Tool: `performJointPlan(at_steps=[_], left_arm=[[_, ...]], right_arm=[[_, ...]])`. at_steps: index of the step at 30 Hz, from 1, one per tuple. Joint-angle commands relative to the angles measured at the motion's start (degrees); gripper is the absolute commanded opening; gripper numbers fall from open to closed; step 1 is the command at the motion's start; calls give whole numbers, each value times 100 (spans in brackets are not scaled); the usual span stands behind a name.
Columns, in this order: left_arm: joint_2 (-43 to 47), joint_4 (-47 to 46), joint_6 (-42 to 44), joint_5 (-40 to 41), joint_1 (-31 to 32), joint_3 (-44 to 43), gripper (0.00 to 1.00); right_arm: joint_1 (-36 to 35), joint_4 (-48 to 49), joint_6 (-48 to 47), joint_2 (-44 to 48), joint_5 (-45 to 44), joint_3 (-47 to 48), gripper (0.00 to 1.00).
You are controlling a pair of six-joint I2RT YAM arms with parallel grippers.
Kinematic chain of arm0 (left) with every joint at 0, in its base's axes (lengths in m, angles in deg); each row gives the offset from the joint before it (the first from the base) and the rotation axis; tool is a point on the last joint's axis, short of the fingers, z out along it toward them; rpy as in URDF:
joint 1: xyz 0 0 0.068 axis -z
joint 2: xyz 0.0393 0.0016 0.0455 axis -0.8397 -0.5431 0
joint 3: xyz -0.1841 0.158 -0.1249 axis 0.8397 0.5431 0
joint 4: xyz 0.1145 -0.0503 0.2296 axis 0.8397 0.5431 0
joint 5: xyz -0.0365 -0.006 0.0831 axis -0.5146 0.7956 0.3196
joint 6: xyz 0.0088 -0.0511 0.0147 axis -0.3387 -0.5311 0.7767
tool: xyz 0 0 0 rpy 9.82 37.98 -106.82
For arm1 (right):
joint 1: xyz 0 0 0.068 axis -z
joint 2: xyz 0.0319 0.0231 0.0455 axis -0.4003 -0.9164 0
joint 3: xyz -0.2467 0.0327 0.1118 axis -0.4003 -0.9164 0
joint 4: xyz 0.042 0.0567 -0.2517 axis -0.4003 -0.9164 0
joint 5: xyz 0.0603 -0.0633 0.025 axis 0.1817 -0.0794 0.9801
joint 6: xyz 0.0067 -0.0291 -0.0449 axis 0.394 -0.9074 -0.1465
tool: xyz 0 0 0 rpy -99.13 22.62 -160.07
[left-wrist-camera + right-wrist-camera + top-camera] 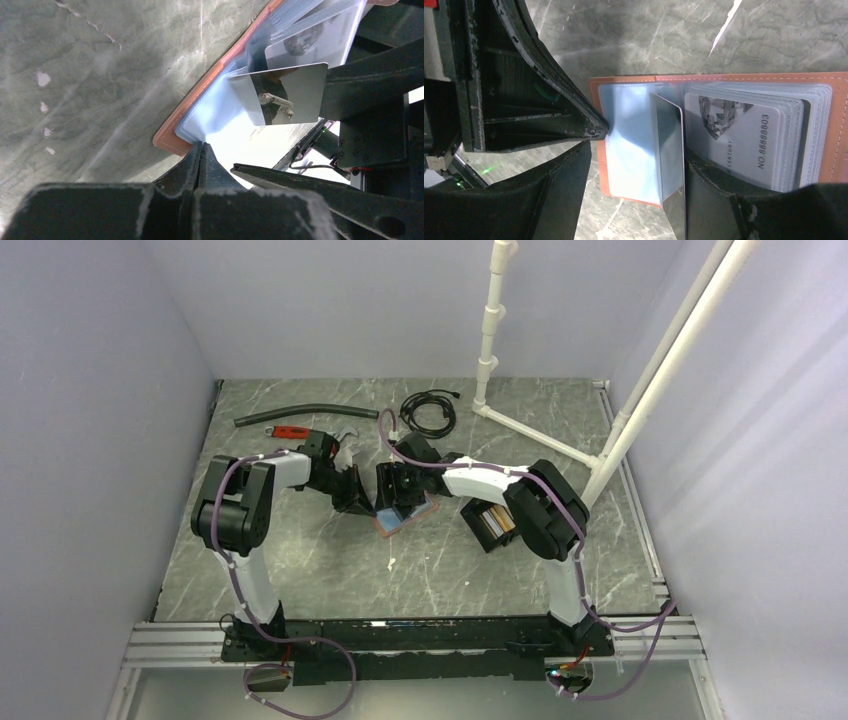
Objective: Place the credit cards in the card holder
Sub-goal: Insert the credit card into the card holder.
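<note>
Just past the arm bases, at the middle of the marble-patterned table (330, 570), the card holder (388, 526) lies open. It is an orange cover with a stack of clear sleeves inside.

The left gripper (200, 150) meets it from 9 o'clock. Its fingers are pressed tight together and the tips touch the edge of the top sleeve at the cover's border. Whether a sleeve is nipped between them I cannot tell.

The right gripper (638, 150) comes in from 1 o'clock with its jaws spread. A mirror-silver card (669, 150) stands tilted on edge at the fold between the flat sleeve and the stacked ones. It lies against one finger of this gripper, with a plain gap to the other finger. Whether it is inside a sleeve cannot be made out. On the stack beside it, a grey-white printed card (744, 140) bearing a number sits in the top sleeve.

At 3 o'clock of the holder, near it and partly under the right arm, a black box (478, 532) holds more credit cards (497, 523) standing on edge, gold and brown.

Farther back, at 11 o'clock, a red-handled tool (290, 431) lies just this side of a black hose (300, 412). A coiled black cable (428, 412) sits at 12 o'clock. A white pipe frame (487, 330) rises at 1 o'clock by the back wall.
</note>
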Motion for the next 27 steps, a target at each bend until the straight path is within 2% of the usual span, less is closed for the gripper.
performJointPlan(at_steps=[1, 17, 27], left_arm=[[-259, 726, 308, 639, 34, -217, 0], [-246, 825, 480, 702, 130, -291, 0], [-198, 798, 488, 654, 165, -272, 0]], right_arm=[[113, -741, -437, 211, -349, 32, 64], [413, -711, -661, 574, -138, -40, 61], [507, -628, -605, 440, 29, -121, 41]])
